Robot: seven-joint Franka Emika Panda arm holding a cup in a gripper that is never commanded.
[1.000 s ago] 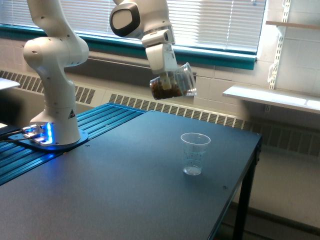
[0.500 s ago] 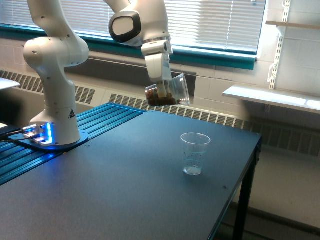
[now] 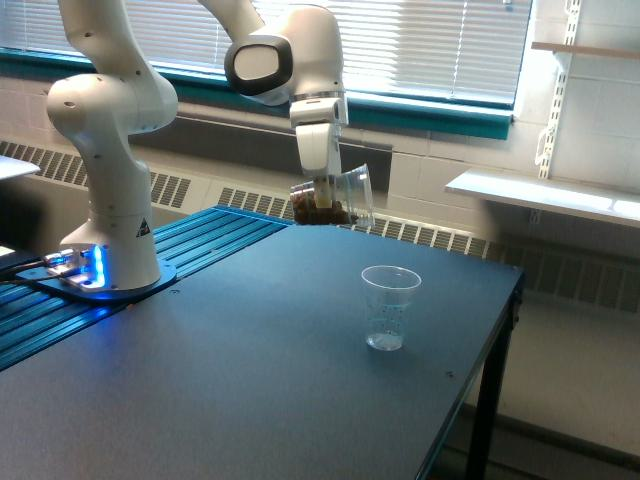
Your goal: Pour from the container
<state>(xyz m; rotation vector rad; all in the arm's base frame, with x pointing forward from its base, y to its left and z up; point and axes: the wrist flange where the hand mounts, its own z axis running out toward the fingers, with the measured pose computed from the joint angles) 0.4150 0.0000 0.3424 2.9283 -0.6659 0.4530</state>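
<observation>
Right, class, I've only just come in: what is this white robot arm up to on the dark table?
The white robot arm's gripper holds a clear, wide plastic container with brown material in its lower part. The container is tipped on its side in the air, above the far part of the dark table, its open mouth facing the exterior view's right. A smaller clear tapered cup with graduation marks stands upright on the table, nearer the camera and to the exterior view's right. It looks empty, and nothing is seen pouring.
</observation>
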